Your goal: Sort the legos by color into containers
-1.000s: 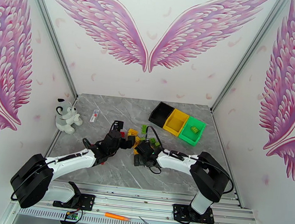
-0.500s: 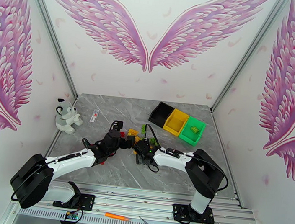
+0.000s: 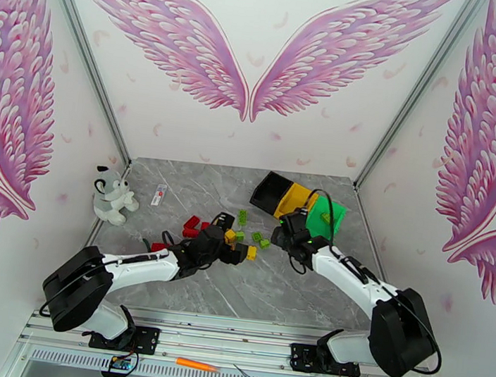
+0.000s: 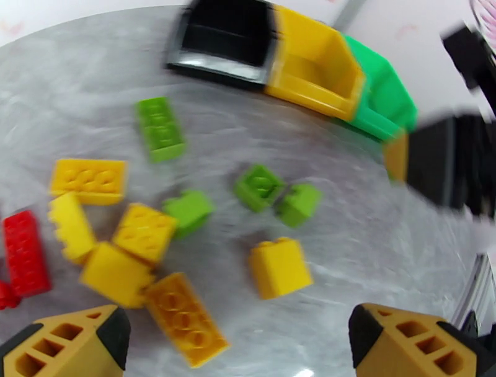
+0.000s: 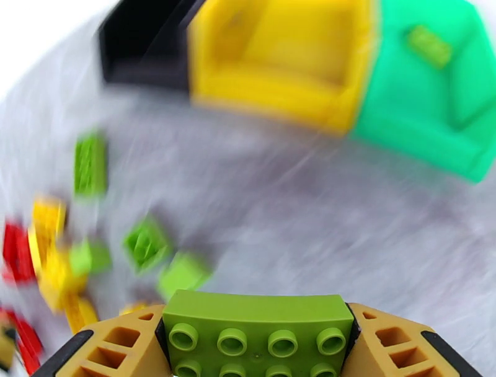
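gripping a light green two-by-four lego [image 5: 257, 322] end to end in the right tool [image 5: 257, 350], pads [image 5: 124, 347] pressed on its two short faces, jaws drawn in just to its length. a second ago down among the loose pile [image 4: 146, 232] with jaws wider; now lifted off the surface [image 5: 347, 204] and swung away toward the row of bins, so one pick counted as made and only the drop left for this piece. held with the long axis crosswise, running pad to pad, level across the right wrist view, studded face turned back toward the camera and a plain long side facing ahead. aimed roughly at the green bin [image 5: 434, 118], ahead and to the right, with one green lego [image 5: 429, 44] lying in it already; yellow bin [image 5: 279, 56] and black bin [image 5: 139, 46] further left in the same row, seemingly empty, though too blurred by motion to be sure. meanwhile, pushed forward into the pile with the left tool [image 4: 239, 341], jaws spread wide and holding nothing, poised low over a yellow lego [image 4: 279, 268] and a long yellow lego [image 4: 186, 319]. left on the surface: several yellow, a few green and some red legos [image 4: 25, 251], all apart from the bins.
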You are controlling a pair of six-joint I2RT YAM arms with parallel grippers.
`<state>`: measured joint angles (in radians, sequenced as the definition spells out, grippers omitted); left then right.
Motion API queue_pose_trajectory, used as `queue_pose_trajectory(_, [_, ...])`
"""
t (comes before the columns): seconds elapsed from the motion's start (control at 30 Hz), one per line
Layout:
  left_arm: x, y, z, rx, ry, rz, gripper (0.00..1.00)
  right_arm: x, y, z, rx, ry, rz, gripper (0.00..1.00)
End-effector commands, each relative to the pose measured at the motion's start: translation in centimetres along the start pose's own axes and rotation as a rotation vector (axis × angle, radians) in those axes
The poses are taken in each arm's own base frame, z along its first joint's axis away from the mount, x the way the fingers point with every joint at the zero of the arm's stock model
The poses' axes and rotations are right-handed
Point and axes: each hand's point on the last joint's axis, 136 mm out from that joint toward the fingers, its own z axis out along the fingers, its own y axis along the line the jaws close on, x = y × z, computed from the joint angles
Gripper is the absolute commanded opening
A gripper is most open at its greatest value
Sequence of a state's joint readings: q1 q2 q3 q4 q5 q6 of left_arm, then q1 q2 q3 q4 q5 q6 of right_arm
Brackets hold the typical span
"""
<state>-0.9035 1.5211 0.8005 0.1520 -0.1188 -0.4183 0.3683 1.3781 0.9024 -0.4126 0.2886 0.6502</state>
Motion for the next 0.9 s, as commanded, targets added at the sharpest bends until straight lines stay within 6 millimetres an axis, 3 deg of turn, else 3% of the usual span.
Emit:
queue_pose_trajectory(0.0, [-0.2,-3.5,0.0,0.056,0.003,0.159,0.99,-4.2,-3.0,0.1,0.043,-0.103,0.094,0.55])
queue_pose_trajectory(0.13, [-0.1,-6.4,-1.0,0.105,-0.028,0.279,0.99,-8.0,-6.9,1.3,0.128,-0.142,0.195,0.55])
queue_pose_trajectory(0.33, [0.0,-7.9,-2.2,0.129,-0.089,0.352,0.99,-10.8,-9.3,4.4,0.181,-0.113,0.259,0.56])
queue_pose_trajectory(0.43, [-0.1,-7.6,-2.1,0.108,-0.093,0.360,0.99,-11.7,-9.4,5.5,0.186,-0.096,0.259,0.60])
queue_pose_trajectory(0.53, [-0.3,-7.2,-2.1,0.083,-0.102,0.359,0.99,-12.5,-9.6,5.5,0.203,-0.100,0.256,0.77])
queue_pose_trajectory(0.63, [-0.5,-6.8,-2.2,0.059,-0.107,0.358,0.99,-13.0,-9.5,4.9,0.202,-0.115,0.256,0.86])
queue_pose_trajectory(0.77, [-0.7,-6.2,-2.1,0.037,-0.093,0.341,0.99,-13.2,-9.3,3.9,0.181,-0.134,0.255,0.88])
queue_pose_trajectory(0.87, [-1.0,-5.0,-2.0,-0.002,-0.086,0.306,0.99,-12.9,-7.6,3.2,0.090,-0.147,0.240,0.87])
